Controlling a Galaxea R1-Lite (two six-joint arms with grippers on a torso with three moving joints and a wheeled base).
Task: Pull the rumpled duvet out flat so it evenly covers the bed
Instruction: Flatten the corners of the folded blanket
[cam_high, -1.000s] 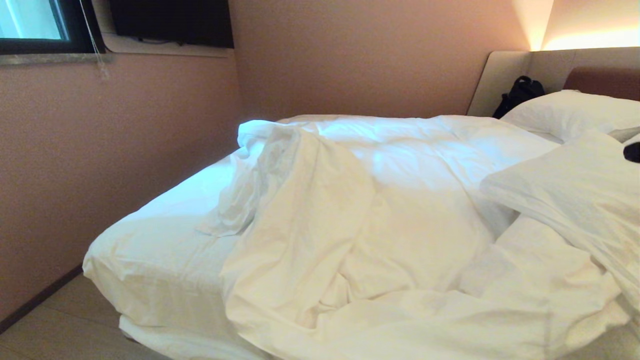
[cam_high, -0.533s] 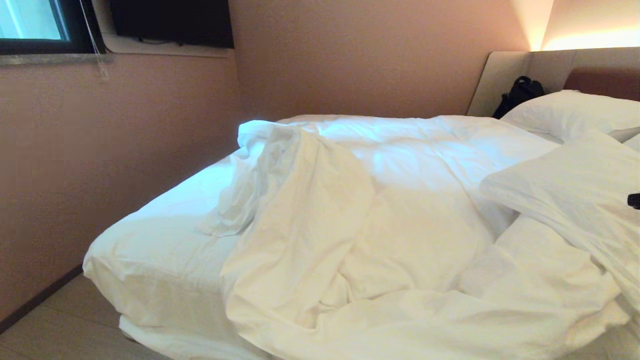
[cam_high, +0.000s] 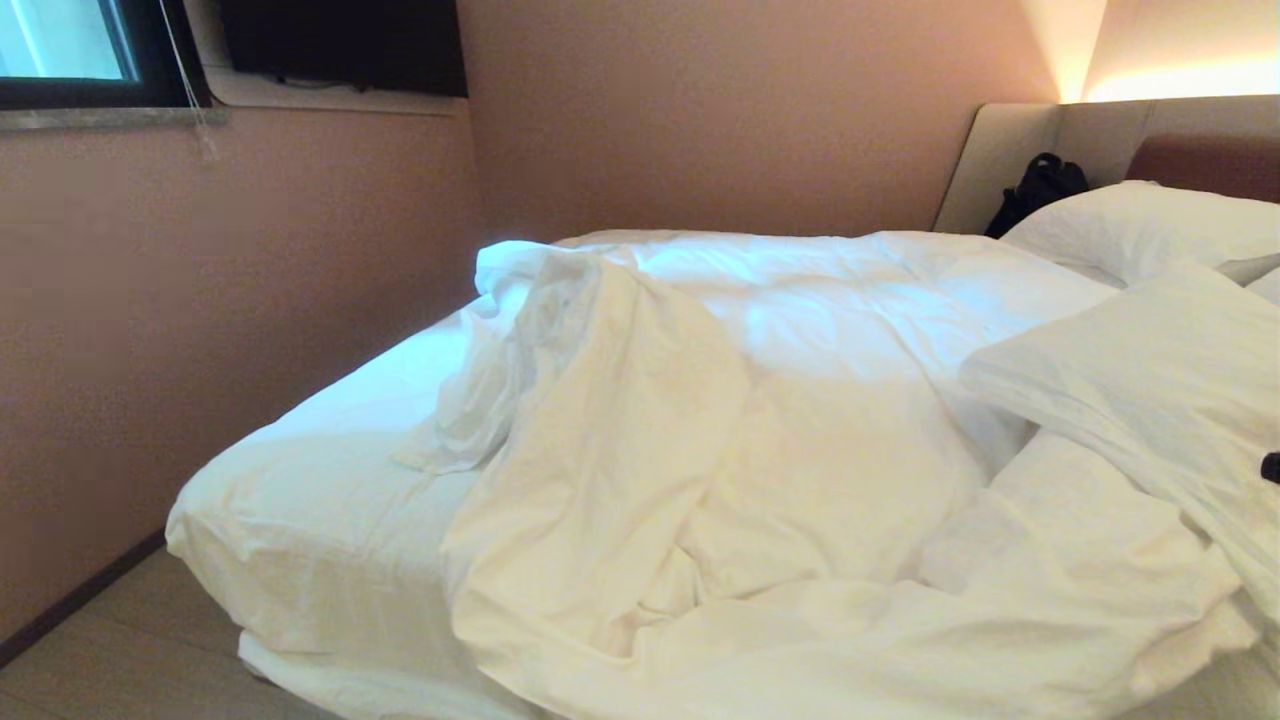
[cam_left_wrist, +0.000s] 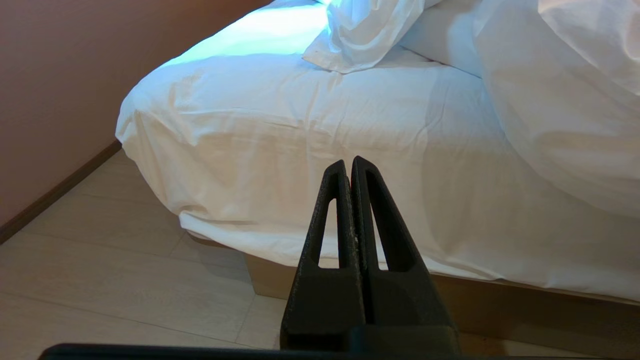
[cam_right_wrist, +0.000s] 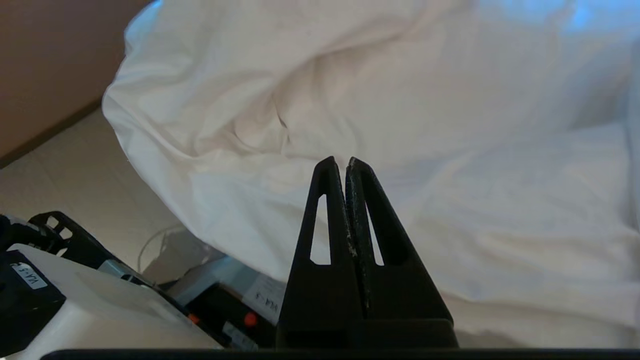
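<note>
Where duvet (cam_high: 760, 440) bunches, mattress edge (cam_high: 300, 520) lies bare.

The bed (cam_high: 300, 500) is seen from above its foot corner by the head view, faced toward the far wall; the bed's sheeted corner (cam_left_wrist: 210, 130) is viewed from above the mattress by the left wrist view; the duvet (cam_right_wrist: 400, 150) is viewed closely by the right wrist view; that rumpled duvet (cam_high: 720, 450) is shared by all views.
</note>
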